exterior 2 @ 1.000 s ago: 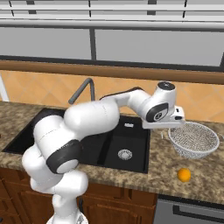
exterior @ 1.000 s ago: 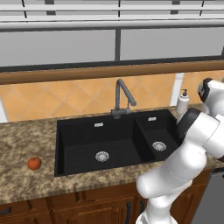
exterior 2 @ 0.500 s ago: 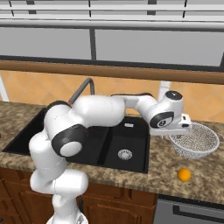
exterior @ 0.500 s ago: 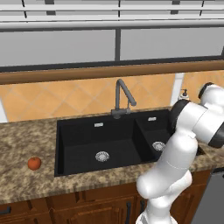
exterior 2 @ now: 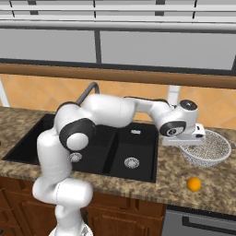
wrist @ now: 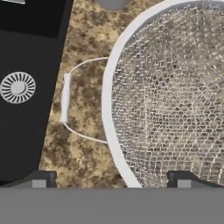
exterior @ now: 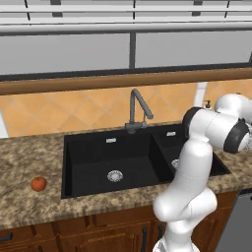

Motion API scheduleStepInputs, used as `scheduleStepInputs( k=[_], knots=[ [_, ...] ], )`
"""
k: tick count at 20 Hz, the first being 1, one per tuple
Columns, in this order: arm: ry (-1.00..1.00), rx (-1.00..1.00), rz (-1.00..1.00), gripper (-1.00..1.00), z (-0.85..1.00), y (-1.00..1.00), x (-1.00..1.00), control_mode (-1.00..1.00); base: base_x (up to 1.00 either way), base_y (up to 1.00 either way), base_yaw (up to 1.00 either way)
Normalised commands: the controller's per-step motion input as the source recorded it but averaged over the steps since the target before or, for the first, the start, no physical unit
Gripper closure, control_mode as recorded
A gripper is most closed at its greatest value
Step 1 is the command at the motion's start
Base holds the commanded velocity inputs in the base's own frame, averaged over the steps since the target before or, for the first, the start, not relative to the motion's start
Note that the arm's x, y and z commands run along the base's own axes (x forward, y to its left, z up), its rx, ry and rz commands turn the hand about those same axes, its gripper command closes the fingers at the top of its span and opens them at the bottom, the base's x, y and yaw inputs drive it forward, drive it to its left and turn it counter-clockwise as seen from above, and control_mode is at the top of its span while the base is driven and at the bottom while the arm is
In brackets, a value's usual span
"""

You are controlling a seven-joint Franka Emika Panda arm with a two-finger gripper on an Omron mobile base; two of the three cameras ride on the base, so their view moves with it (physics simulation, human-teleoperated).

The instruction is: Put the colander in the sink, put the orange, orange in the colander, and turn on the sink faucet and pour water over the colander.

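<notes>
The colander (exterior 2: 207,148) sits on the counter (exterior 2: 175,177) right of the sink (exterior 2: 133,152), not yet moved. The gripper (wrist: 111,180) hovers over its near rim, fingers (wrist: 41,179) apart, straddling the rim, apparently for a rim grasp. One orange (exterior 2: 194,184) lies nearby.

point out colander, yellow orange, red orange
colander (exterior 2: 208,148): right base view, mesh inside the bowl.
yellow orange (exterior 2: 194,184): right base view, middle of the fruit.
red orange (exterior: 38,183): left base view, middle of the fruit.
</notes>
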Motion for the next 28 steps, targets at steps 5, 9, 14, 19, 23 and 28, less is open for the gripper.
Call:
scheduleStepInputs(
  k=[5, 9, 14, 19, 23, 28],
  knots=[
    [0.00, 0.00, 0.00, -1.00, 0.00, -0.13, 0.14, -1.00, 0.00, 0.00, 0.00],
    [0.00, 0.00, 0.00, -1.00, -0.04, -0.17, 0.06, -1.00, 0.00, 0.00, 0.00],
    [0.01, 0.00, 0.00, -1.00, -0.15, -0.02, 0.00, -1.00, 0.00, 0.00, 0.00],
    [0.02, 0.00, 0.00, -1.00, -0.19, 0.00, 0.00, -1.00, 0.00, 0.00, 0.00],
    [0.01, 0.00, 0.00, -1.00, -0.22, 0.00, 0.00, -1.00, 0.00, 0.00, 0.00],
    [0.00, 0.00, 0.00, -1.00, -0.18, 0.00, 0.00, -1.00, 0.00, 0.00, 0.00]
  ],
)
